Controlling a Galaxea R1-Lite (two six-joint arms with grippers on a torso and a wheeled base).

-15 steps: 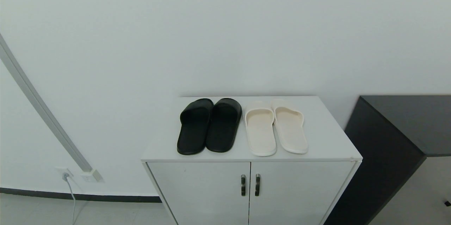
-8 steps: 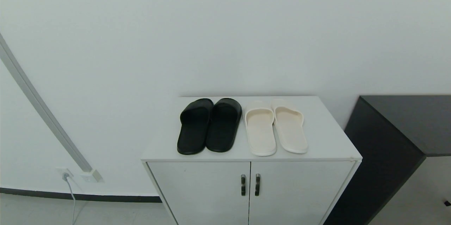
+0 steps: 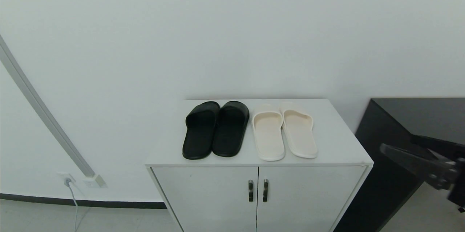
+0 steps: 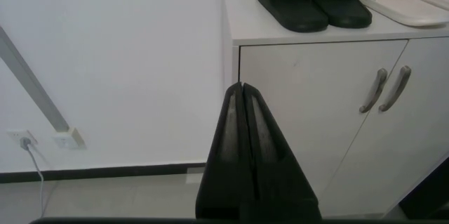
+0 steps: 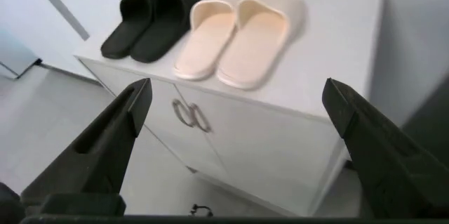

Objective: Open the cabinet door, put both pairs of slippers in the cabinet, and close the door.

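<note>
Hovering spread, right claw (image 5: 236, 87) faces black slippers (image 5: 151, 20), cream slippers (image 5: 238, 38) atop cabinet (image 5: 340, 41).

We see our left gripper (image 4: 243, 92) in matte black — two flat slabs tapering to a narrow tip, our right gripper (image 5: 237, 92) the same black, its fingers (image 5: 105, 147) long blunt wedges, a greyer sheen on top (small round screws (image 3: 432, 176) near the base).

white wall (image 3: 232, 32), black counter (image 3: 417, 115), grey floor (image 3: 36, 217)
</note>
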